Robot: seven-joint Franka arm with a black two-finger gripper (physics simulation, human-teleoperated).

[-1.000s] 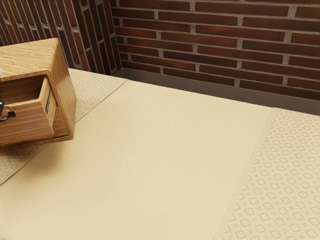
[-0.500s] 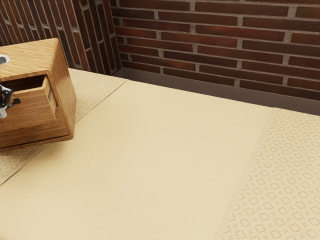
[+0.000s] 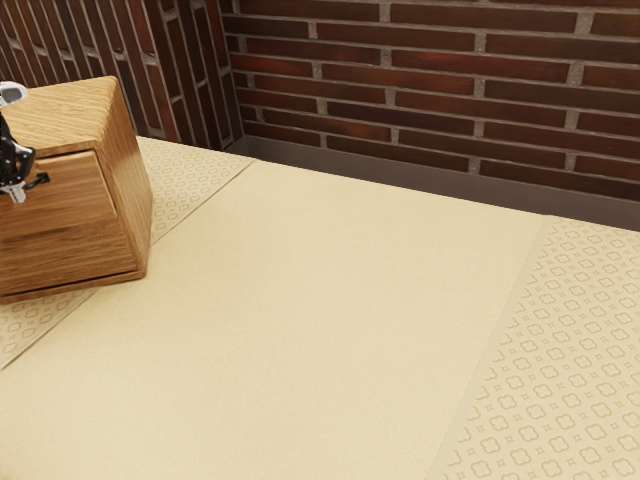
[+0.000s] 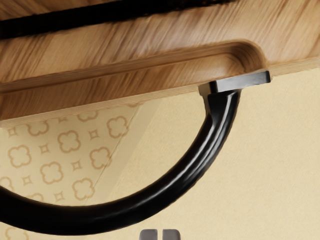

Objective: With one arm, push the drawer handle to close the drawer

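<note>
The gripper (image 3: 16,188) is at the exterior view's left edge, in front of the drawer front and by its dark handle (image 3: 38,181). In the wrist view the gripper (image 4: 160,234) has its two grey fingertips close together, shut with nothing between them, just outside the curve of the black handle (image 4: 187,167). The drawer front (image 3: 75,205) looks about flush with the wooden cabinet (image 3: 128,170). Seen from the hand, a narrow dark gap runs behind the drawer's top edge (image 4: 125,42). Whether fingertips and handle touch, I cannot tell.
The cabinet stands on a cream table (image 3: 300,300) with patterned strips (image 3: 570,350) at its sides. Behind the table is a brick wall (image 3: 430,80), with another brick face (image 3: 90,60) behind the cabinet.
The drawer has slid inward from well open to about flush with the cabinet. My gripper has moved with it toward the cabinet and stays beside the handle.
</note>
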